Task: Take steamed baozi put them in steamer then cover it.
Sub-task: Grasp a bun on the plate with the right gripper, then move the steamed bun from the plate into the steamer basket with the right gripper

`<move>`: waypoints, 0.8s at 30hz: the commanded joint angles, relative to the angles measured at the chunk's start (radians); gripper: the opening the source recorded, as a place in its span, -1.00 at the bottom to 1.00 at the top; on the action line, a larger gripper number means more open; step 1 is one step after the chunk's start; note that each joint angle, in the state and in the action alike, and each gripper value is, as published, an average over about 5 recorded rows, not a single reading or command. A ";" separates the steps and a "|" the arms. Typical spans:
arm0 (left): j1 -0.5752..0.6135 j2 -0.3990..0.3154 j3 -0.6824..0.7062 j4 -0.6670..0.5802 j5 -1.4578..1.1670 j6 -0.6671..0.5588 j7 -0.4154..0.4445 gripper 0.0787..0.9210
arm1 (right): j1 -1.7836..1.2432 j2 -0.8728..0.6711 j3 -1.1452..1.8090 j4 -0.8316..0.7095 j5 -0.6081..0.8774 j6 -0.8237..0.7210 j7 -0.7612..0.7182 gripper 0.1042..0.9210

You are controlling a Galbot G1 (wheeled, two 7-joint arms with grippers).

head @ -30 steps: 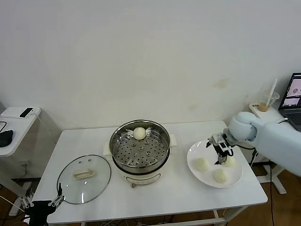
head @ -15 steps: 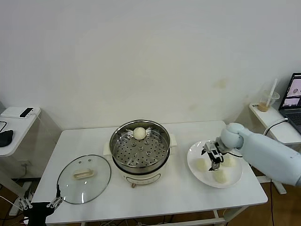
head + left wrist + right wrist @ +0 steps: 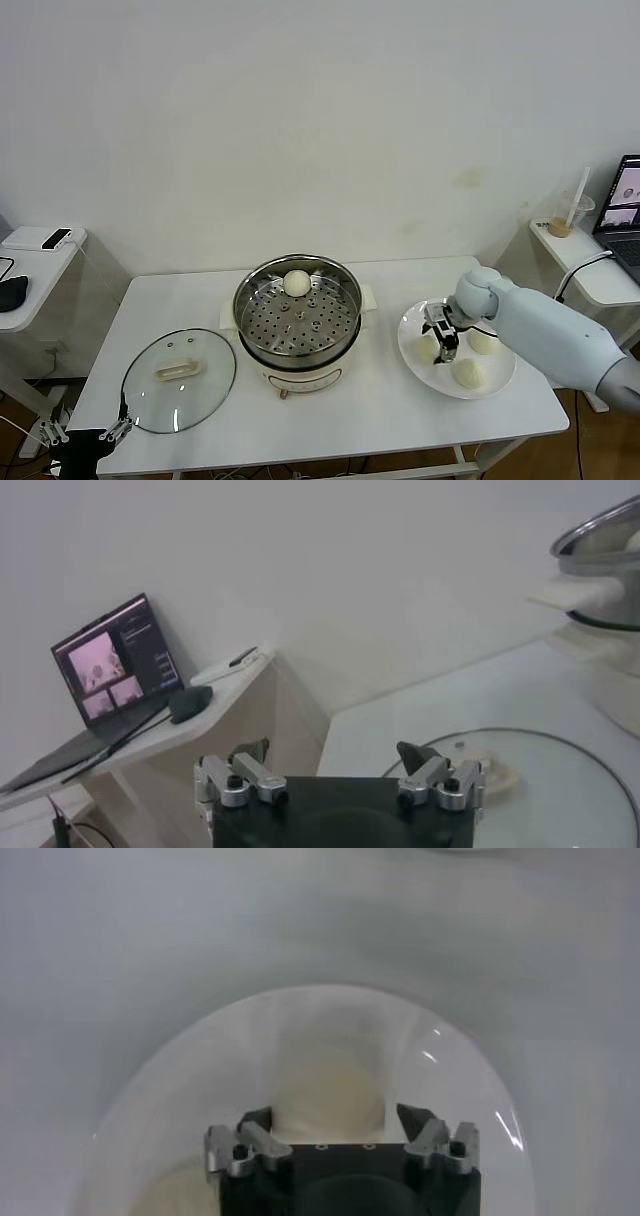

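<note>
Four baozi total: one baozi in steamer (image 3: 296, 283) sits on the perforated tray toward the back wall, three on the white plate (image 3: 500, 378) at the robot's right side of the tabletop (image 3: 380, 410). Steamer (image 3: 297, 320) is mid-tabletop, uncovered, shiny pot on a cream base. Cover (image 3: 179, 380) lies flat on the tabletop to the steamer's left, handle up, just beside the pot and not on it.

Right gripper (image 3: 438, 335) is down over the plate's left side, on the left baozi (image 3: 428, 349). Right wrist view shows that baozi (image 3: 330, 1093) between the two fingertips (image 3: 258, 1123), jaws still wide open around its sides, just starting to close; not yet a grip, bun resting on the plate. The other two plate baozi: right baozi (image 3: 484, 342) partly hidden behind the arm, front baozi (image 3: 467, 373) nearer the front rim, both apart from the gripper.

Left gripper (image 3: 88, 432) is parked low off the front-left corner of the tabletop, near the cover's edge, holding nothing. Left wrist view shows its fingers spread wide (image 3: 340, 770), with the cover's rim (image 3: 560, 780) beyond them.

Side table (image 3: 30, 262) at far left carries a small white device; laptop (image 3: 622, 215) and a drink cup (image 3: 570, 212) sit on a shelf at far right.
</note>
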 commanded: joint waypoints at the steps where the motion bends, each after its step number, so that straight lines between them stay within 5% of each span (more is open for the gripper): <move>1: 0.001 0.000 0.000 0.000 0.000 -0.001 -0.001 0.77 | 0.013 0.005 0.004 -0.004 0.006 -0.011 -0.015 0.22; 14: 0.004 0.011 0.002 -0.017 -0.004 0.000 -0.001 0.77 | 0.382 -0.100 -0.126 0.166 0.190 -0.065 -0.054 0.17; 24: -0.003 0.023 0.009 -0.027 -0.009 0.000 -0.001 0.77 | 0.701 0.010 -0.307 0.256 0.417 -0.142 -0.005 0.20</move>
